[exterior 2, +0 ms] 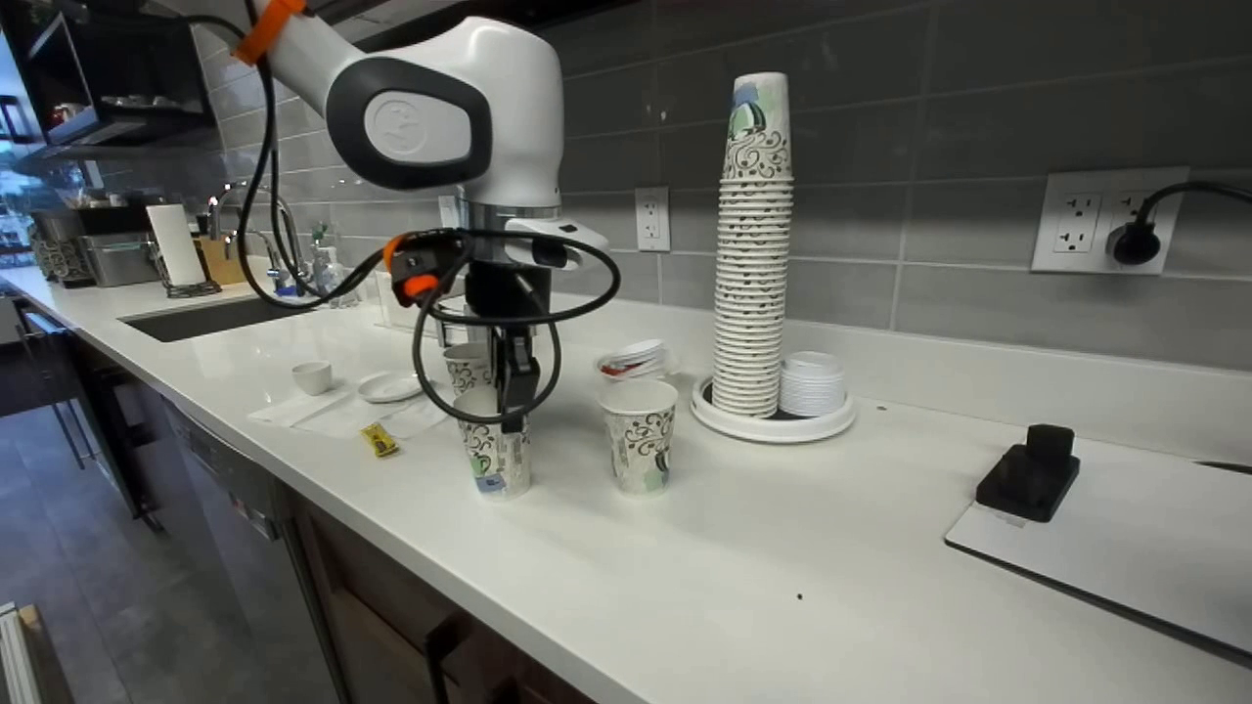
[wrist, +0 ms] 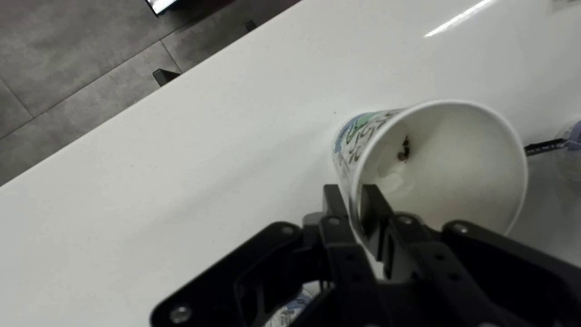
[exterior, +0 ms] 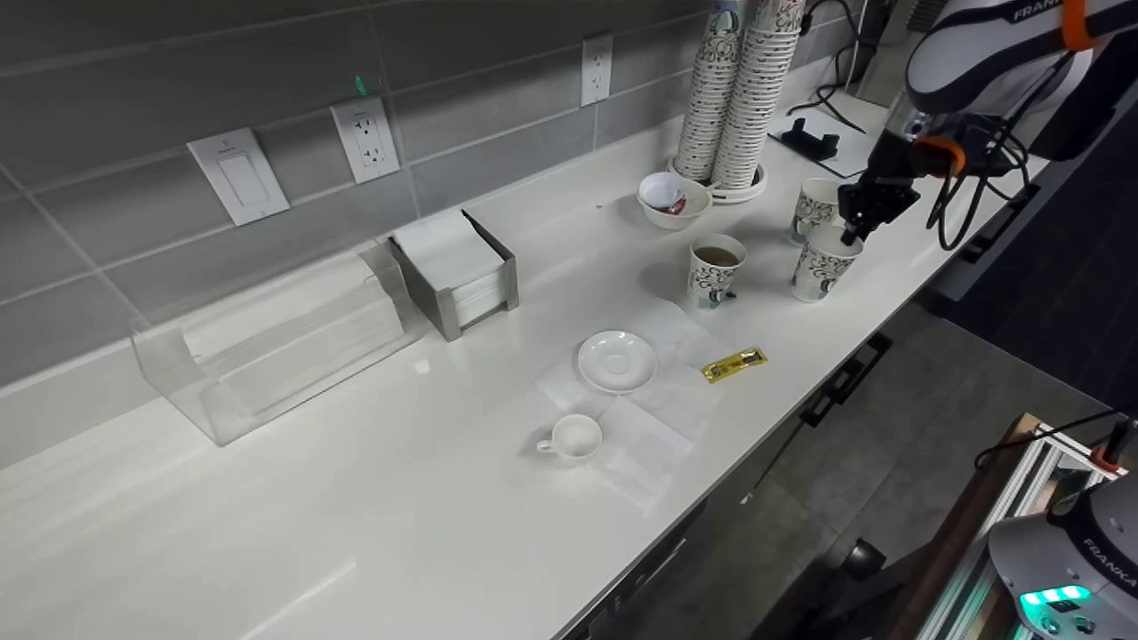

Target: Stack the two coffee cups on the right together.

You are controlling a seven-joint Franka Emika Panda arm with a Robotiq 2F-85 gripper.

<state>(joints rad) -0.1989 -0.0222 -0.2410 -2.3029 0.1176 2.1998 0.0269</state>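
Note:
Two patterned white paper cups stand at the right of the counter. My gripper is at the rim of the nearer cup, which leans slightly; it also shows in an exterior view. In the wrist view the fingertips straddle this cup's rim, one finger inside and one outside. A narrow gap shows between the fingers; whether they press the wall is unclear. Dark specks lie inside the cup. The second cup stands close behind, upright; the gripper mostly hides it in the wrist view.
A paper cup with brown liquid stands close by. Tall paper-cup stacks stand on a tray near the wall, beside a white bowl. A saucer, yellow packet and handled cup lie further along. The counter's front edge is near.

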